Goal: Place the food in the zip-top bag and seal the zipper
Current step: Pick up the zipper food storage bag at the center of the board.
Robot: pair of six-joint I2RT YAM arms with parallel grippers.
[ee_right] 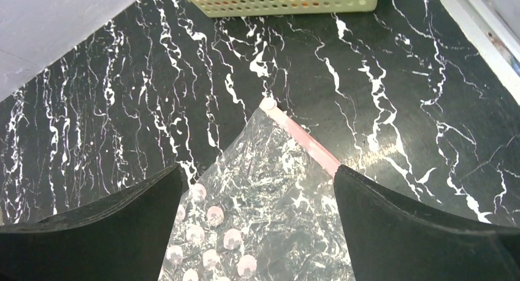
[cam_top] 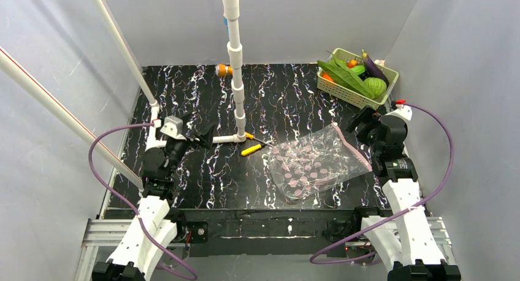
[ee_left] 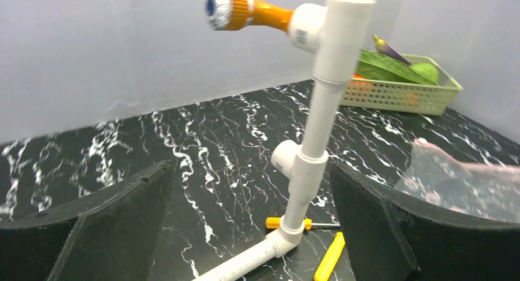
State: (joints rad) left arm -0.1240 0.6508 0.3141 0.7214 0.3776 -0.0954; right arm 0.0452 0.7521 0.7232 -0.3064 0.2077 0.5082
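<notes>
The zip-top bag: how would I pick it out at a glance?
Look at the black marbled table, then its near right part, in front of the green basket. The zip-top bag lies flat there: the only clear thing, printed with mauve dots, pink-edged.

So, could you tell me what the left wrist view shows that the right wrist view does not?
Only the left wrist view shows the white pipe stand, a yellow-handled screwdriver and the leafy greens in the basket. Only the right wrist view shows the zip-top bag's dots clearly. Both show the basket, the bag and the marbled table; the left tool and right tool are open.
</notes>
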